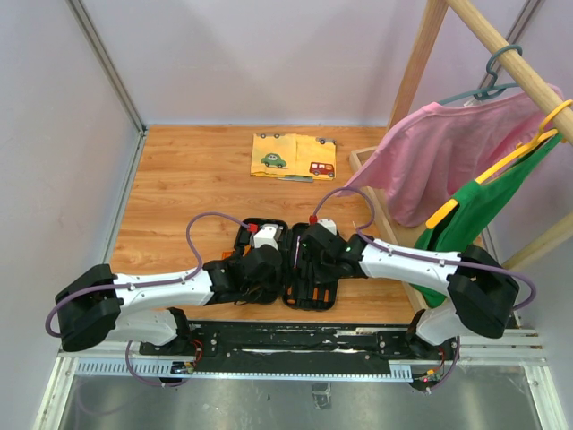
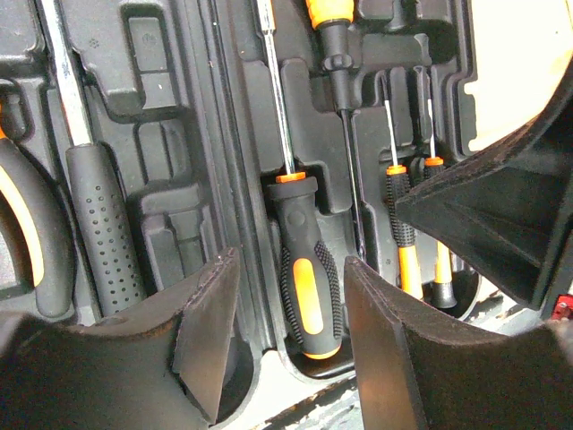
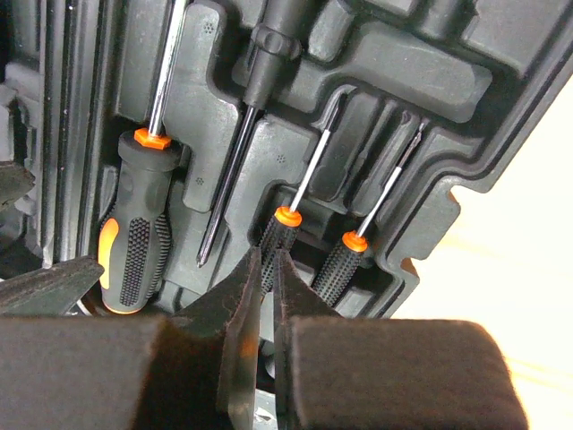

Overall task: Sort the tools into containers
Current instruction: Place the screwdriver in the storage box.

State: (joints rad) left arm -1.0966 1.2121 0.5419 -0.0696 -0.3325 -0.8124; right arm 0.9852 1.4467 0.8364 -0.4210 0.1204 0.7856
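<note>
black case point(image 2: 152, 54), orange-black screwdriver point(image 2: 304, 269) — yellow car-print cloth point(image 1: 293, 156)

Folded yellow car-print cloth point(image 1: 293, 157) at the back, pink top point(image 1: 439, 161) and green top point(image 1: 483, 215) hanging off the wooden clothes rack point(image 1: 414, 64).

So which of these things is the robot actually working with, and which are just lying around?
Part of the job:
- black plastic moulded tool case
- large orange-and-black-handled screwdriver
- slim orange-collared screwdrivers
- steel hammer with black dotted grip

Just lying about:
- yellow cloth printed with cars
- pink garment
- green garment
- wooden rack
</note>
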